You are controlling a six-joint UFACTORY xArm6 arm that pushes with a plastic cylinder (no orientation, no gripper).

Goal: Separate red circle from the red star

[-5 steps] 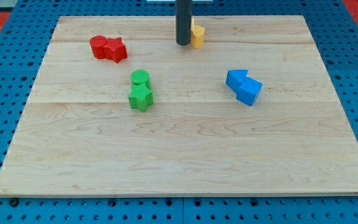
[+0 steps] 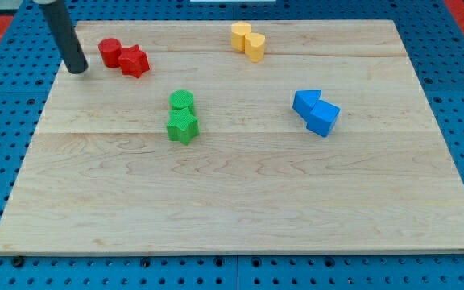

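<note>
Two green blocks, a star (image 2: 182, 126) and a round one (image 2: 182, 100), sit nearest me, touching, left of the board's centre. At three o'clock from them, well apart, two blue blocks (image 2: 316, 111) huddle together.

Farther off, towards eleven o'clock, the red circle (image 2: 109, 52) touches the red star (image 2: 134, 60). The rod's tip (image 2: 76, 69) rests near the circle at its eight o'clock; there are no fingers on this rod to open or close.

A push towards three o'clock would likely drive both reds along together. A nudge towards twelve would leave the circle on the board (image 2: 240, 209).

Two yellow blocks (image 2: 248, 40) lie farthest, at one o'clock.
</note>
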